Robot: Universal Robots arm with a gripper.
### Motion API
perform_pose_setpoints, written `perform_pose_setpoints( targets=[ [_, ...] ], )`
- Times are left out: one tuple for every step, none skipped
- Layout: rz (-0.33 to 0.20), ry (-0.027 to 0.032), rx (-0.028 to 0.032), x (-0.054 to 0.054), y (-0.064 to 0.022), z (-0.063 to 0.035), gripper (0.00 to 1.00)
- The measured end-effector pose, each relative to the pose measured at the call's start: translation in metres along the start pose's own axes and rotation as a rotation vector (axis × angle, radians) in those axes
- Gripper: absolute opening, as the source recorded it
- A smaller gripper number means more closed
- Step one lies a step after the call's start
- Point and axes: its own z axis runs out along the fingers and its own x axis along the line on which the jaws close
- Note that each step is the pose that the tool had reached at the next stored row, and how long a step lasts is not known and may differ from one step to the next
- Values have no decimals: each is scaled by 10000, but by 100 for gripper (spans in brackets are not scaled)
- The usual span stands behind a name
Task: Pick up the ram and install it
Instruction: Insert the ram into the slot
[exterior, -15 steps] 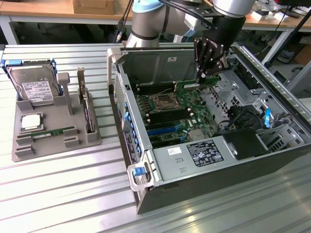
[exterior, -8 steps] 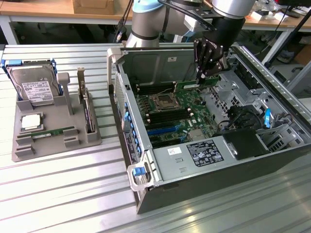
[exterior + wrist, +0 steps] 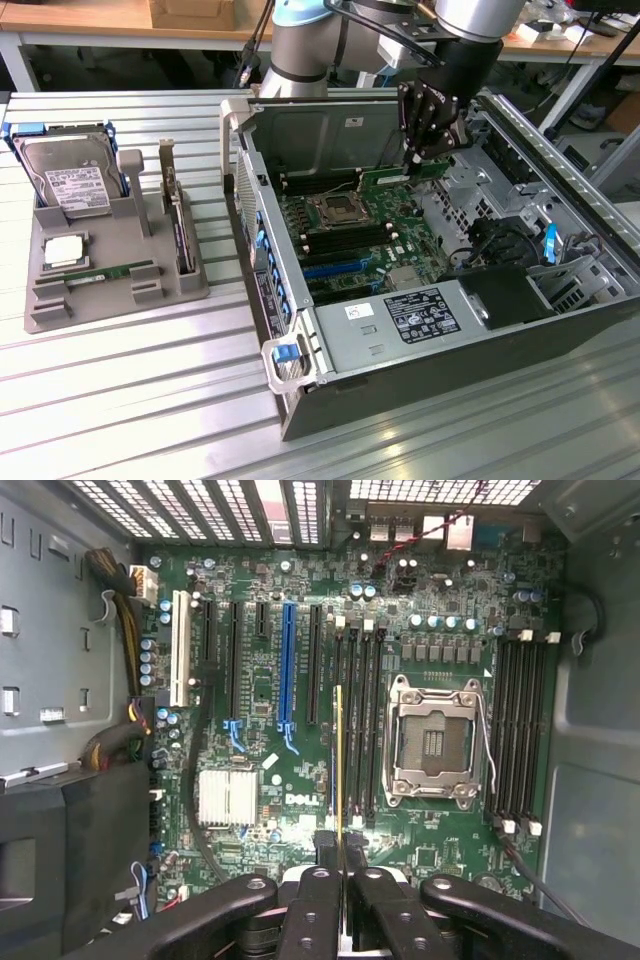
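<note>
The gripper (image 3: 425, 160), clamped tight on the ram (image 3: 385, 176), holds the stick edge-down over the motherboard's (image 3: 365, 245) memory slots (image 3: 372, 730) inside the open computer case (image 3: 450, 375) (pickup evidently done), its seating in a slot apparently not yet complete.

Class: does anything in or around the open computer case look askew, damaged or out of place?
Nothing looks damaged or spilled. The gripper is shut on the ram, held edge-on, parallel to the memory slots beside the empty processor socket.
</note>
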Motion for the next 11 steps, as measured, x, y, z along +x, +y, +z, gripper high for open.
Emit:
perform_pose_setpoints(
  targets=[
    [0,0,0,0,0,5,12],
    [0,1,0,0,0,9,12],
    [0,0,0,0,0,14,12],
    [0,1,0,0,0,16,12],
    [0,1,0,0,0,21,12],
    [0,0,0,0,0,27,12],
    [0,0,0,-1,0,31,12],
    [0,1,0,-1,0,35,12],
    [0,1,0,-1,0,40,12],
    [0,1,0,-1,0,46,12],
    [0,0,0,-1,0,52,12]
  ],
)
